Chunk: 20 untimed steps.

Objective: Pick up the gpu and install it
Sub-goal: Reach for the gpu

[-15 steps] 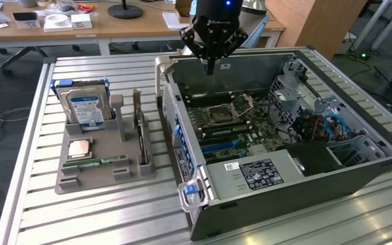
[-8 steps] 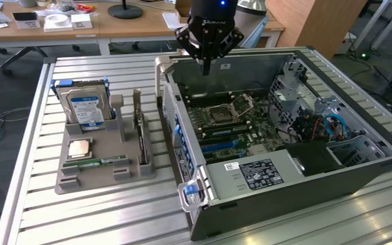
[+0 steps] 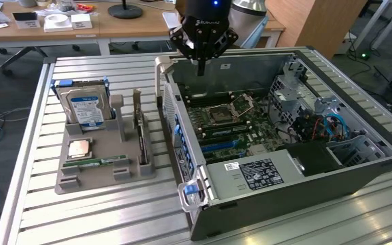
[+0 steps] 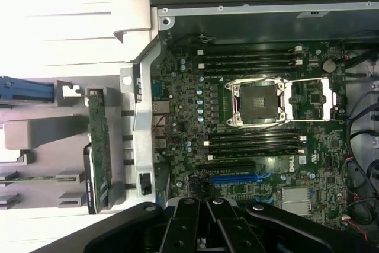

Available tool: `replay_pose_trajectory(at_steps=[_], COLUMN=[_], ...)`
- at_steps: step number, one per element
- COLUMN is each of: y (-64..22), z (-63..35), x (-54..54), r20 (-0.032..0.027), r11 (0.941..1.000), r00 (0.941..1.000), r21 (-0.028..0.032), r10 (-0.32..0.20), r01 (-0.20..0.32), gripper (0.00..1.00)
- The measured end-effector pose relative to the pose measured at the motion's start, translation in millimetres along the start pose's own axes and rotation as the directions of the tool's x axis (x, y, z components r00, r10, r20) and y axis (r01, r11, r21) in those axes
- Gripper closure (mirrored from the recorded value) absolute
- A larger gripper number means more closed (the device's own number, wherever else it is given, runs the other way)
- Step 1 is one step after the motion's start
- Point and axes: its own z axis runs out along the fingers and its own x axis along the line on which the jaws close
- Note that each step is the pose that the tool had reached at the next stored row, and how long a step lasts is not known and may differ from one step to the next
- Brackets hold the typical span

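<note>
Slatted table; gpu in holder (jaws closed)

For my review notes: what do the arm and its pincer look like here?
The pincer is black, built of jointed link bars with round pivot pins, tapering to a slim tip. Its body carries white lettering that I cannot read, and a blue light glows above it. The arm segment behind it is silver-grey.
</note>
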Motion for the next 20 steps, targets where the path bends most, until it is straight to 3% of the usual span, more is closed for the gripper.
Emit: replay_pose_trajectory(at_steps=[20], y=[-1.9], z=[-0.6], x=[25.2], r20=[0.0], r11=[1.0], r00=[1.0], r21=[0.0], r10=[0.0], r01=[0.0], gripper=[0.89])
